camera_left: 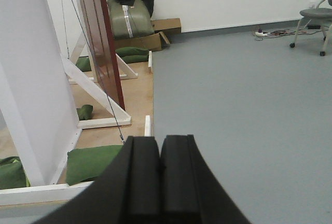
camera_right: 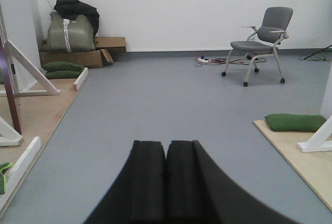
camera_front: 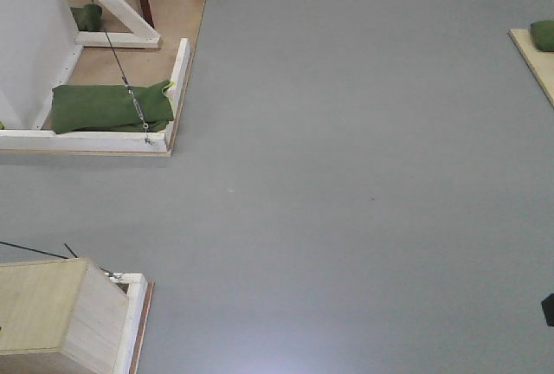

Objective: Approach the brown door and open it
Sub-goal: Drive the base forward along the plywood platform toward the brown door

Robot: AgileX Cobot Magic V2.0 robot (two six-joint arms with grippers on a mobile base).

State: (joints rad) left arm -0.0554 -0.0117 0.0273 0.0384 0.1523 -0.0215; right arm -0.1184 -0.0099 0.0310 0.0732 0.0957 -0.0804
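The brown door [camera_left: 101, 42] stands upright in a white frame on a plywood base, ahead and to the left in the left wrist view; I see it edge-on. A sliver of it shows at the left edge of the right wrist view [camera_right: 10, 92]. My left gripper [camera_left: 160, 143] is shut and empty, held low over the grey floor, well short of the door. My right gripper [camera_right: 166, 146] is shut and empty, pointing down the open floor. No gripper shows in the front view.
Green sandbags [camera_front: 108, 107] weigh down the white base frame [camera_front: 177, 80]. A wooden box [camera_front: 61, 313] sits at lower left. Another plywood base with a sandbag [camera_right: 293, 122] lies to the right. A grey chair [camera_right: 262, 40], cardboard boxes [camera_right: 78, 55] and a bag stand by the far wall.
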